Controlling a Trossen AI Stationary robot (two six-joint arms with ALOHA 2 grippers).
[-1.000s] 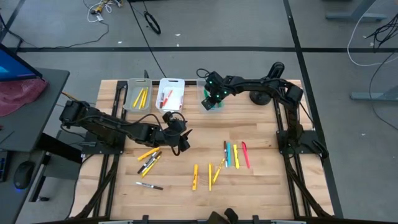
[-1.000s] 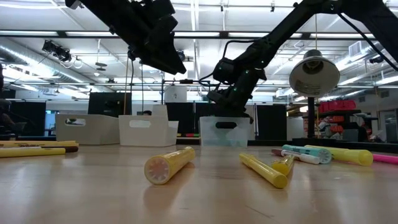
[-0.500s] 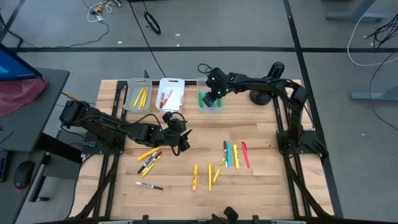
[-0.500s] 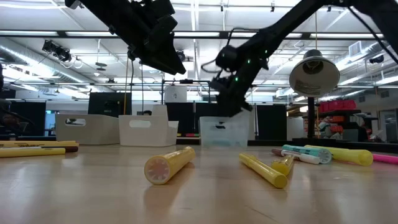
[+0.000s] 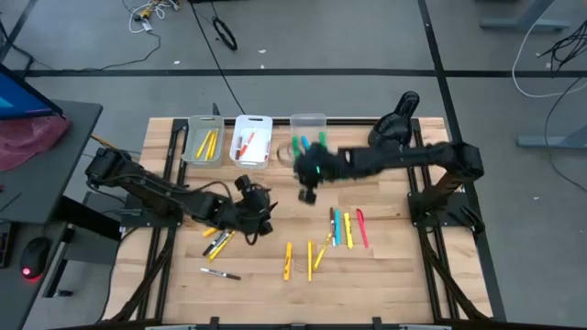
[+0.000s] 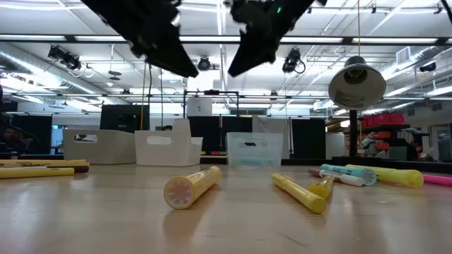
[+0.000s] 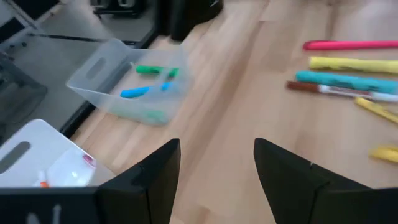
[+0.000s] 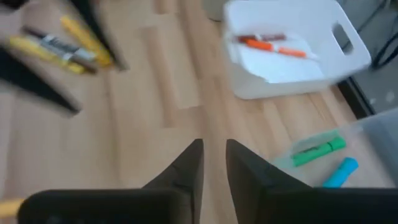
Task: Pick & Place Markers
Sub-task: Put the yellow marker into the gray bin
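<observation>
Lying loose — markers (image 5: 341,228) on the table, near right pincer (image 5: 307,193)

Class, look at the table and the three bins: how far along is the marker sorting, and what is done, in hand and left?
Done: yellow markers lie in the left bin, orange ones in the white bin, green and blue ones in the clear bin. In hand: nothing; the right gripper is nearly shut and empty, and the open left gripper is empty too. Left: loose markers across the table.
</observation>
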